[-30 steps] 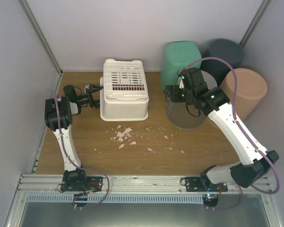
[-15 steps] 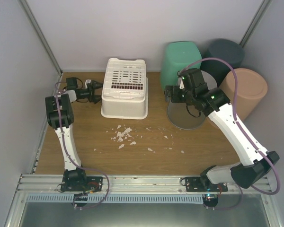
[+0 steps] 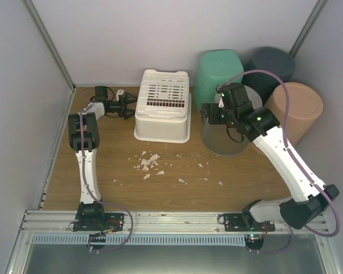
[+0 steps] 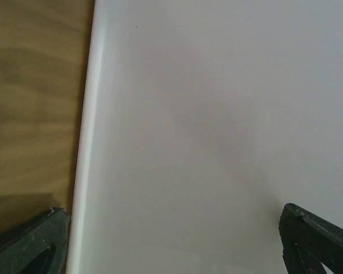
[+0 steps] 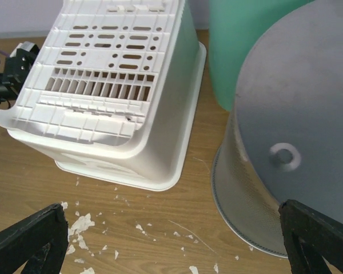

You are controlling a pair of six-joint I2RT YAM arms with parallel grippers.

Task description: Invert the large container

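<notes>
Status of the large container: it sits in the upper centre of the top view on the wooden counter, with its slotted base uppermost and its rim down. I see the left gripper at its left wall, jaws spread to full width and holding nothing. In the left wrist view the white wall fills the frame between the two fingertips; I cannot tell whether they touch it. The right gripper hangs to the right of the large container, between it and the grey bin, with its jaws likewise fully spread and empty. In the right wrist view the large container occupies the upper left of the frame, apart from the fingertips. The grey bin stands inverted just beside the green bin. A dark bin and a tan bin stand at the upper right. White fragments lie scattered on the counter below the large container.
</notes>
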